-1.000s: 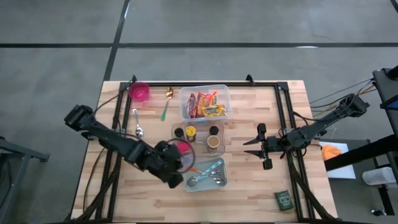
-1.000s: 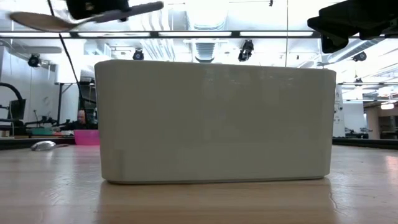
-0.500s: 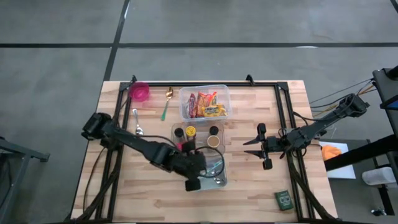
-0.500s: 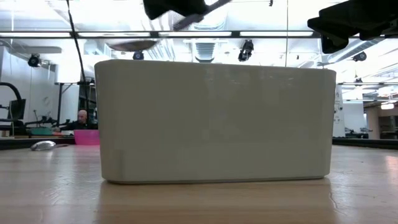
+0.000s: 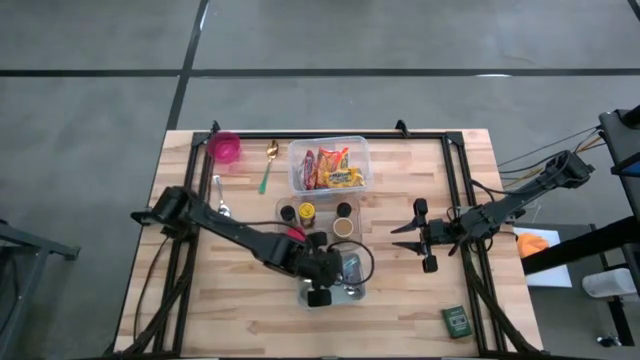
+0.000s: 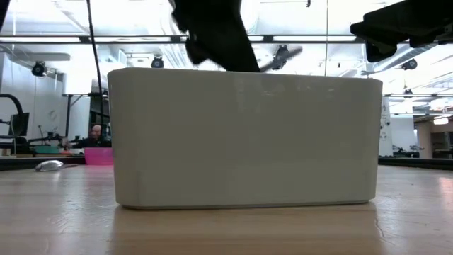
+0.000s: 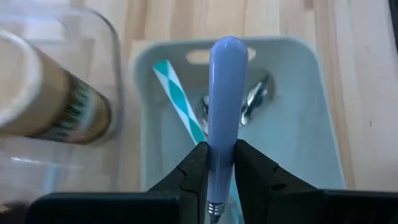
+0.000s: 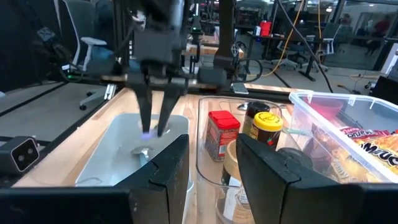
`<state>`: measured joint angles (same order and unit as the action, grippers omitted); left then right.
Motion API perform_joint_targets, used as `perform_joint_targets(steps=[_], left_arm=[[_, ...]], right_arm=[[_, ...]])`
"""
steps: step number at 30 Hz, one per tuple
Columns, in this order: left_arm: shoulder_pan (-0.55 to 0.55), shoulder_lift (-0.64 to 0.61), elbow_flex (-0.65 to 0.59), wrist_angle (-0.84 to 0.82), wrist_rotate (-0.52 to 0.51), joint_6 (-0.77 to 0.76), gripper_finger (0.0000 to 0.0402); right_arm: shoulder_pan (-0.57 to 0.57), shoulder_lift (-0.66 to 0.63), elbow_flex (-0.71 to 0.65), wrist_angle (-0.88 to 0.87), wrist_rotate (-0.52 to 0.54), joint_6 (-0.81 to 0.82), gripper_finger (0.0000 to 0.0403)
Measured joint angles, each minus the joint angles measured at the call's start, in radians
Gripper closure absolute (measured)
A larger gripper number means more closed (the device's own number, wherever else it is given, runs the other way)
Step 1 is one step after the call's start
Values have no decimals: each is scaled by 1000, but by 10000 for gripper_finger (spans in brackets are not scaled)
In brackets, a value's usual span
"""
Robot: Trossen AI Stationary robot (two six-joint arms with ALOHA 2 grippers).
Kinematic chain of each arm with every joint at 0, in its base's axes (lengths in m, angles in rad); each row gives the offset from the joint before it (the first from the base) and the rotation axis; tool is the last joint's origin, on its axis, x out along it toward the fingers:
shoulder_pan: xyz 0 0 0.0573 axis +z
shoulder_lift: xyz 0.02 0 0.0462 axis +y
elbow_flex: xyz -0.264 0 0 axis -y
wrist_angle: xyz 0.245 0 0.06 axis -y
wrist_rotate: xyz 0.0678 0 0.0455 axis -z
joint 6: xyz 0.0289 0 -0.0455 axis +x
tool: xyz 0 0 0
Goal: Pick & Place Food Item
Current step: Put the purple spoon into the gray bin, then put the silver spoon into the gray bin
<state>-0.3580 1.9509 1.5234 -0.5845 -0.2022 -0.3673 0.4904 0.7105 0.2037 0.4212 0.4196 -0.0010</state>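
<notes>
Left gripper [image 7: 219, 163] pinches blue-handled utensil [image 7: 224, 99] over grey tray [image 7: 298, 137] — stiff, light, slippery handle; right gripper [image 5: 412, 237] idle — jaws part-open, empty.

Bare tabletop [image 5: 410, 290] is lying open right of the utensil tray [image 5: 356, 291]; the jar bin [image 5: 352, 208] is crowding its far side.

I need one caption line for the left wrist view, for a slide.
Left gripper holds a pale blue plastic utensil handle above the grey-blue plastic cutlery tray.
</notes>
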Motion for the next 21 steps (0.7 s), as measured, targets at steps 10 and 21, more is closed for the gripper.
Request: perform_joint_targets(steps=[10, 21], left_arm=[[6, 66, -6, 2, 26, -48, 339], [8, 66, -6, 1, 35, -49, 270]], right_arm=[[0, 0, 0, 1, 0, 0, 273], [0, 0, 0, 1, 0, 0, 273]])
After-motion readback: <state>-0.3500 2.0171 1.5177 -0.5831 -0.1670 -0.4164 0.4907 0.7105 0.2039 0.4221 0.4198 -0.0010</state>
